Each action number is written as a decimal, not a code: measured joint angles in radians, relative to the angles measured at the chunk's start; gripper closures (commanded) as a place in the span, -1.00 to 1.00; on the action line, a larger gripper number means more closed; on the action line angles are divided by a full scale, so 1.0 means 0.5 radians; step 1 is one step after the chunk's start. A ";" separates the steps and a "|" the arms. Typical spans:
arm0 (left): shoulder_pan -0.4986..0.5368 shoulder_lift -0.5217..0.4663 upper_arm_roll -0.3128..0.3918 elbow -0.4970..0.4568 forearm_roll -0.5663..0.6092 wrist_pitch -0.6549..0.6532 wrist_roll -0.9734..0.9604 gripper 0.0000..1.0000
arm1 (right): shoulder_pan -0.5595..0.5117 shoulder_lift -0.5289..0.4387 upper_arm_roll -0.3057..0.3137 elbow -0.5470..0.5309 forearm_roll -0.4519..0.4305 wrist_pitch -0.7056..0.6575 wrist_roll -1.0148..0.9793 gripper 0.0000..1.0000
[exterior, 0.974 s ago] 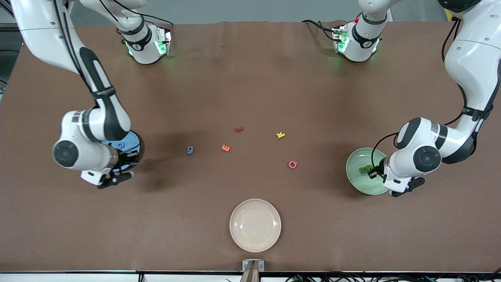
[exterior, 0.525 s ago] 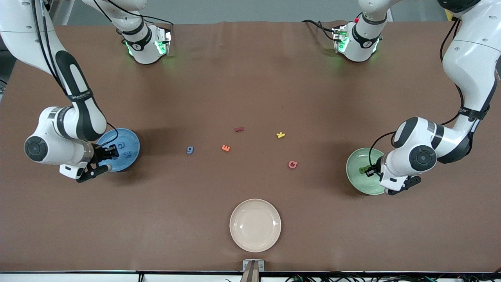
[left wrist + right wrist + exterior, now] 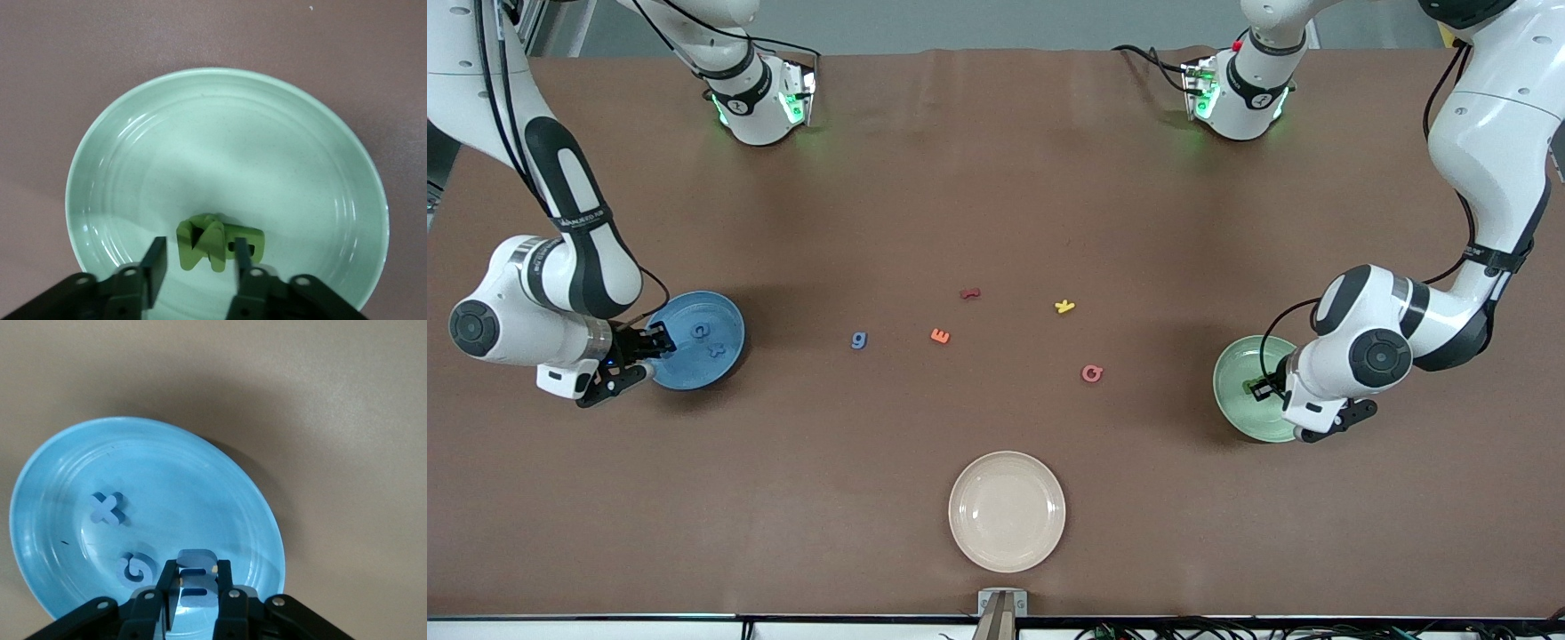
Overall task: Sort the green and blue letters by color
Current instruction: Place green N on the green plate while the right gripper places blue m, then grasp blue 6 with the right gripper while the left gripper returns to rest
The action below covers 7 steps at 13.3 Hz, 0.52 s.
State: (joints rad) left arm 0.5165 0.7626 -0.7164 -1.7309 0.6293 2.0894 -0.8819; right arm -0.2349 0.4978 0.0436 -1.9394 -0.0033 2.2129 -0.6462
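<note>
The right end effector [image 3: 195, 590] is pinching a blue letter E [image 3: 197, 573] over the blue plate [image 3: 220, 493], beside the blue G [image 3: 137, 569] and plus [image 3: 108, 509]. The left end effector [image 3: 195, 267] is spread around green letters [image 3: 213, 241] lying in the green plate [image 3: 320, 173]. A blue g [image 3: 859, 340] is lying on the tabletop [image 3: 996, 178]

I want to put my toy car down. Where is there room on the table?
The cream plate has bare table all around it, and the stretch between the loose letters and the arm bases is bare too. It is crowded around the orange E and at the blue plate and green plate.
</note>
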 measured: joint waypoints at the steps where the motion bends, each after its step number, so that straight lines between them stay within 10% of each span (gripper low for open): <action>1: 0.003 -0.001 0.000 0.002 0.000 0.001 0.000 -1.00 | -0.001 0.000 0.000 -0.008 0.000 0.005 -0.003 -0.30; 3: 0.010 -0.008 0.000 0.012 0.001 0.007 0.000 -1.00 | 0.000 0.000 0.006 -0.018 0.000 0.009 -0.007 -0.67; 7: 0.015 -0.097 -0.057 0.073 0.004 0.012 0.000 -1.00 | 0.026 -0.010 0.027 -0.018 0.000 0.012 0.008 -0.72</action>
State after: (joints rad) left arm 0.5239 0.7142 -0.7450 -1.6942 0.6316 2.0955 -0.8819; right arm -0.2217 0.4930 0.0571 -1.9484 -0.0032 2.2186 -0.6424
